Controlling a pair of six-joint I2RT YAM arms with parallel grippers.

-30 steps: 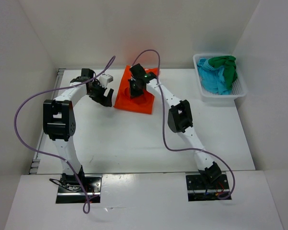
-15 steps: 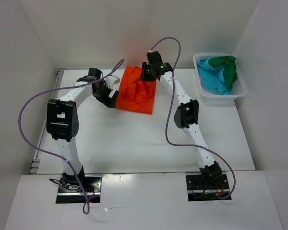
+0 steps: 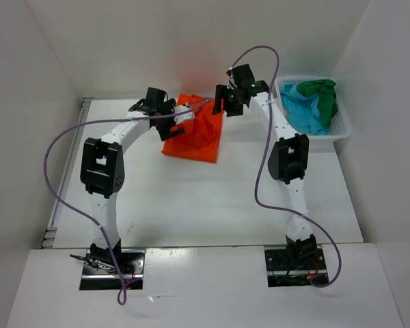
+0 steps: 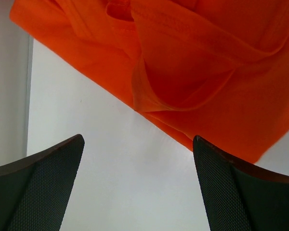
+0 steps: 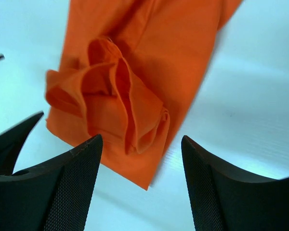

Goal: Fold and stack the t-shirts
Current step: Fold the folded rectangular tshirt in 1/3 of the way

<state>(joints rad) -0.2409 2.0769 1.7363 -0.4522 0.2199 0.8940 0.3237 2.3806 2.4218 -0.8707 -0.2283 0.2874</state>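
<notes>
The orange t-shirt lies at the far middle of the desk as a rough, partly folded rectangle. Its top layer is bunched into loose ridges, which the right wrist view shows as a raised, rumpled fold on the flatter cloth below. In the left wrist view the shirt's near edge runs slantwise across the desk, with several layers overlapping there.

The left gripper sits at the shirt's far-left edge. Its jaws are spread wide and nothing is between them; its own camera shows bare desk between the two fingers, with the cloth just ahead of them.

The right gripper hangs over the shirt's far-right corner. Its jaws are also well apart and grip nothing, and the crumpled orange fold is seen below the gap between its fingers.

The dark green t-shirt and the turquoise t-shirt lie heaped together in the white mesh basket at the far right of the desk, well apart from the orange one. The green one lies partly over the turquoise.
</notes>
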